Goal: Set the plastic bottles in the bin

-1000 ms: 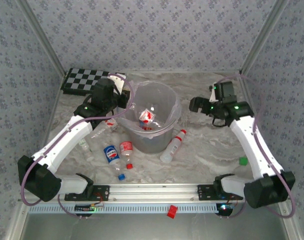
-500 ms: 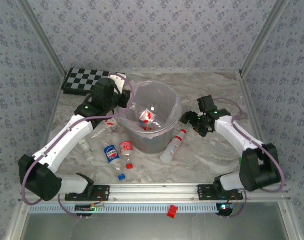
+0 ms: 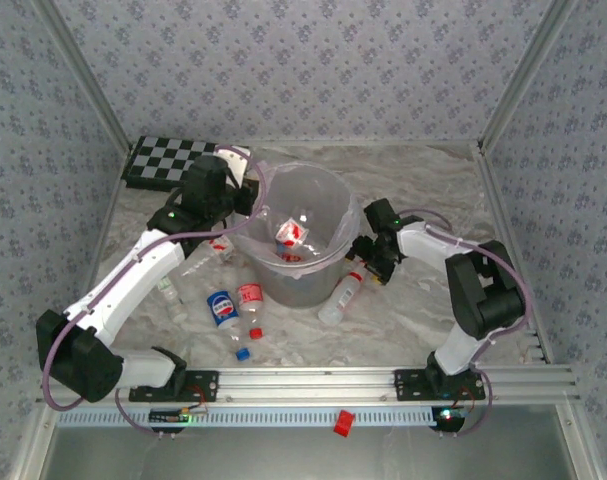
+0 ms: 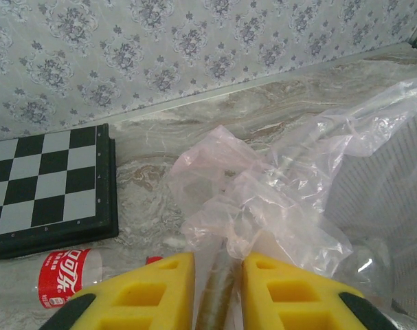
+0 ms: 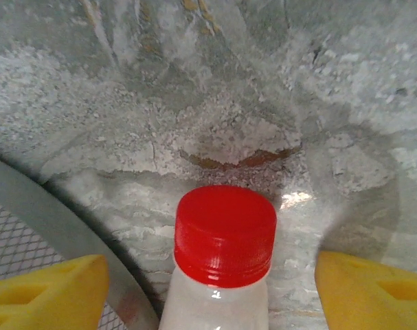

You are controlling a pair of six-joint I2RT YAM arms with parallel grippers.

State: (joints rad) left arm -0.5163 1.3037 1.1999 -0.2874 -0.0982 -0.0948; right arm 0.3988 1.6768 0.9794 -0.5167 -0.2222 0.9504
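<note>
Swung inward from the right, the right gripper (image 3: 366, 262) is held open astride the cap (image 5: 225, 234) of a bottle (image 3: 341, 295) lying beside the bin (image 3: 295, 287), body pointing near-left

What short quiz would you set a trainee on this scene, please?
1. What colour is the cap between the open fingers of the right tool?
2. True or false: the left tool is shut on the rim of the bin.
3. The blue-labelled bottle lies: A in the bin; B on the table; C on the chequered board.
Key: 1 red; 2 true; 3 B.
</note>
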